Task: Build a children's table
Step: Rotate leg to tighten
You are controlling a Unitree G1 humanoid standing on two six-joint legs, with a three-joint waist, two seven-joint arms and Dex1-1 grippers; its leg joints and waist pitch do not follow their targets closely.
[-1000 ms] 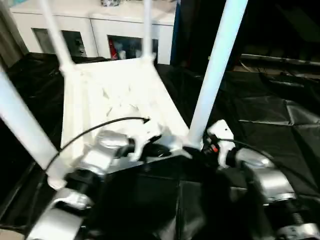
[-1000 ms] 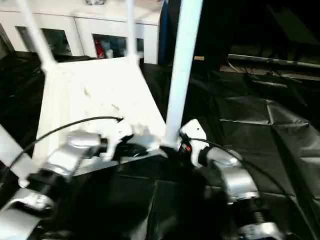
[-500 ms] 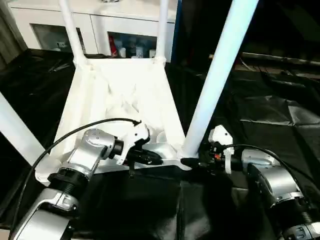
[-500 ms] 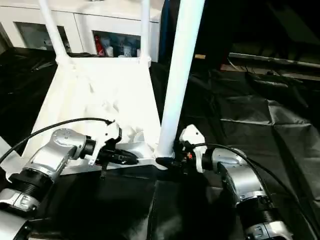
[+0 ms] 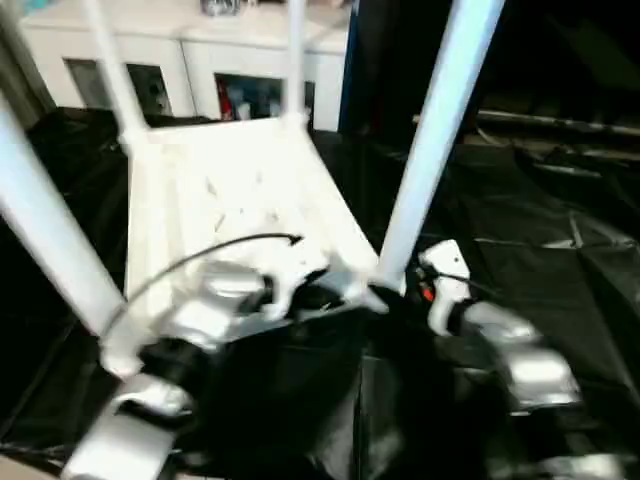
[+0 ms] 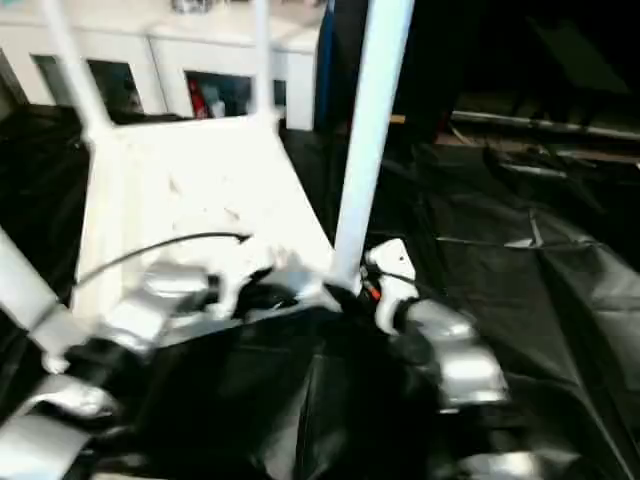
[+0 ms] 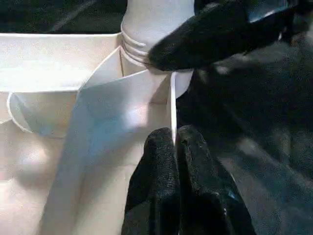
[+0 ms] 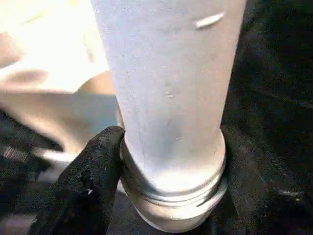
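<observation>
1. Seating the last leg is where this build looks to be. The white plastic rectangular table top lies upside down, ribbed underside up, on black sheeting across the middle-left of the frame. Four white round tube legs stick up from its corners: two thin-looking ones at the far end near the top of the frame, one at the left edge, and the near-right leg running from centre up to the top edge.

2. Right tool: its black fingers sit either side of that near-right leg's collared bottom end, one pad touching the collar. Jaws stand wide, about the width of the tube. Whether it's really clamping or just bracketing, I can't tell.

3. Left tool: fingers pressed together, closed on the thin white edge of the table top right beside that corner socket. Looks like it's pinning the top down.

4. Pose: both silver forearms reach forward from the bottom of the frame and angle inward, meeting at the near-right corner, tools roughly level.

5. Next move, my guess: push or twist the leg fully into the socket while the left keeps the top from sliding. Needs straight downward force, or the leg could cock sideways.
</observation>
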